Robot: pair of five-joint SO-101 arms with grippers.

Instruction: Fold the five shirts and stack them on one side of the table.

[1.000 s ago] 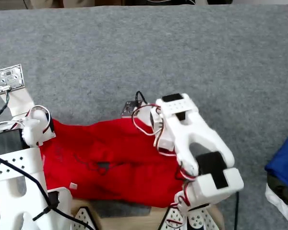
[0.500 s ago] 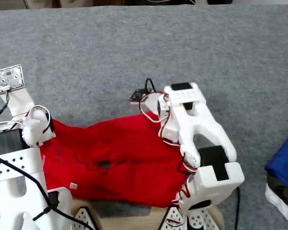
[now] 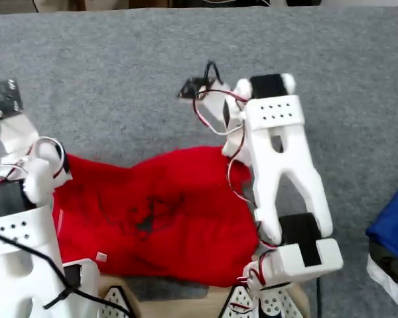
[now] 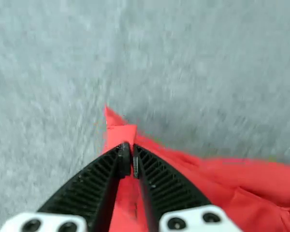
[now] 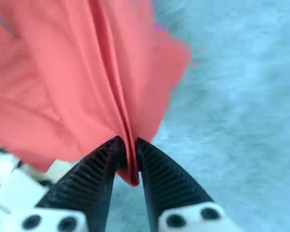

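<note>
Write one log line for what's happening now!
left gripper: shut on red shirt | right gripper: shut on red shirt | pile of clothes: table edge

A red shirt (image 3: pixel 159 218) lies spread but rumpled across the lower left and lower middle of the high view, on the grey surface, with creases bunched around its middle and a small pale tag near its lower left edge. Its upper right part rises to a peak near the frame's centre. One pointed corner is pinched between the closed jaws of the left gripper (image 4: pixel 131 162). A gathered fold of the cloth is clamped in the right gripper (image 5: pixel 128 150), with pleats fanning away from the grip. At the lower right edge of the high view sits a pile (image 3: pixel 391 252), well apart from the red shirt: blue cloth on top, dark cloth under it, white at the bottom.
</note>
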